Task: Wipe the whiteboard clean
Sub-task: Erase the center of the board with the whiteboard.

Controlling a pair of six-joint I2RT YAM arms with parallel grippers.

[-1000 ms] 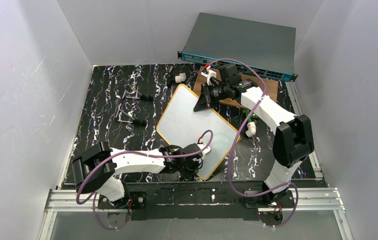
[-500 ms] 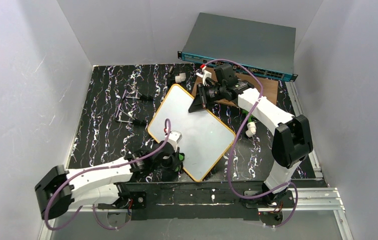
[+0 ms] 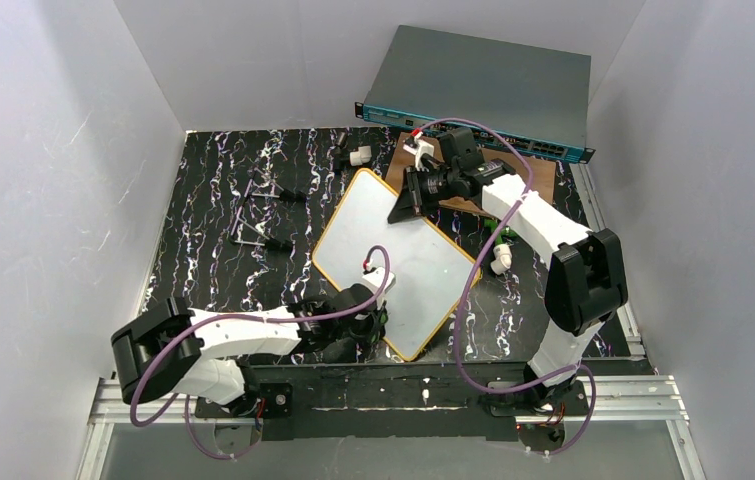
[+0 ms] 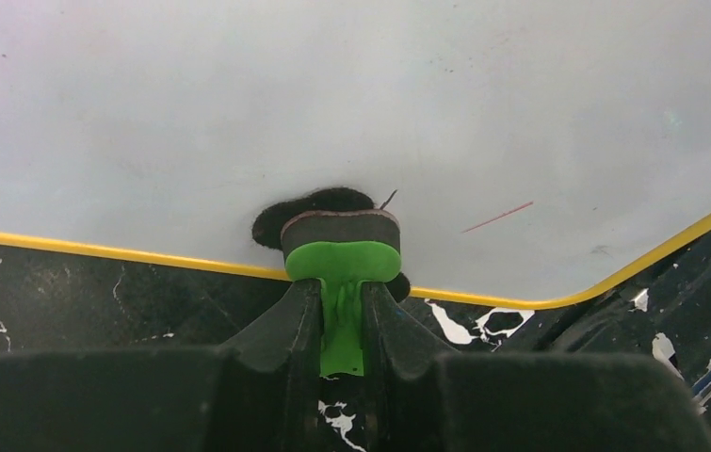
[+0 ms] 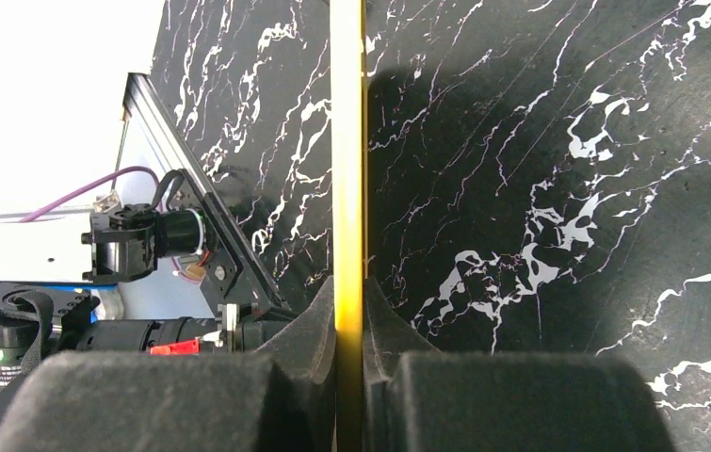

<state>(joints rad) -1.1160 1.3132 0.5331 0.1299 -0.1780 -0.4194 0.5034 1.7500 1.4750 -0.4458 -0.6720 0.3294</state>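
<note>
Black marbled counter (image 3: 213, 200) carries the flat white yellow-rimmed whiteboard (image 3: 393, 255), near edge beneath the left claw (image 4: 342, 297) gripping a green felt eraser (image 4: 342, 259), far rim pinched in the right claw (image 5: 349, 311).

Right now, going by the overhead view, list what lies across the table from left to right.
black wire-handled clips → whiteboard → small white plug → right arm's black elbow
</note>
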